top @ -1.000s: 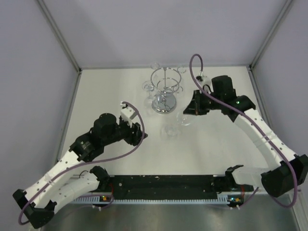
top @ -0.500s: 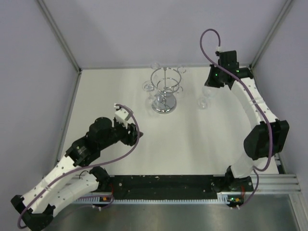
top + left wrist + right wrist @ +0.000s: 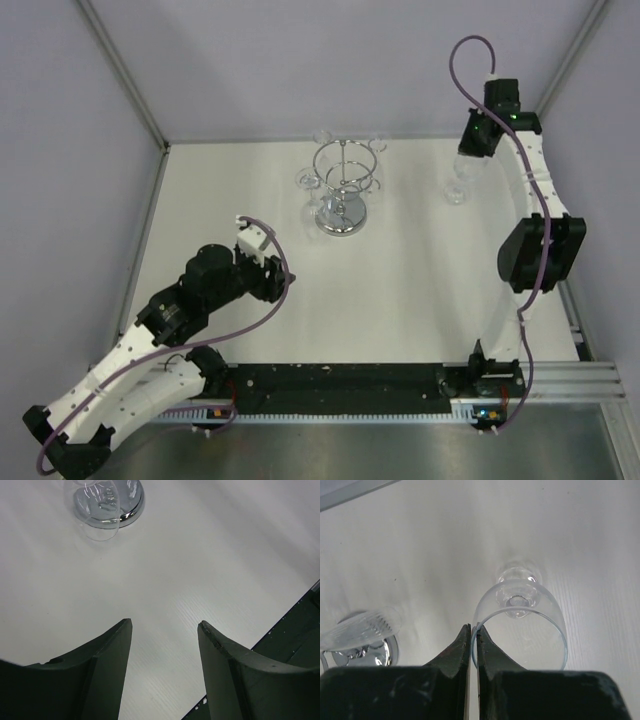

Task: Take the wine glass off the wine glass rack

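**A:** Which step are you on?

**B:** Judging by the overhead view, you're past the lift-off. The clear stemmed wine glass is at the upper right of the frame, well apart from the chrome wire wine glass rack with the round mirrored base at upper centre. Your right gripper has its dark fingers pinched together on the wall of the bowl at the rim.

**A:** And the next move?

**B:** Probably setting it down upright. I can't tell whether its foot touches the white table, so lower slowly before you let go.

**A:** How much room is there?

**B:** It's tight on the right, because the glass is near the table's far right corner and the lilac side wall. The centre right of the frame looks open, so work there. Other clear glasses hang on the rack, so keep off them. Your left gripper hovers at lower left with its jaws apart, holding nothing.
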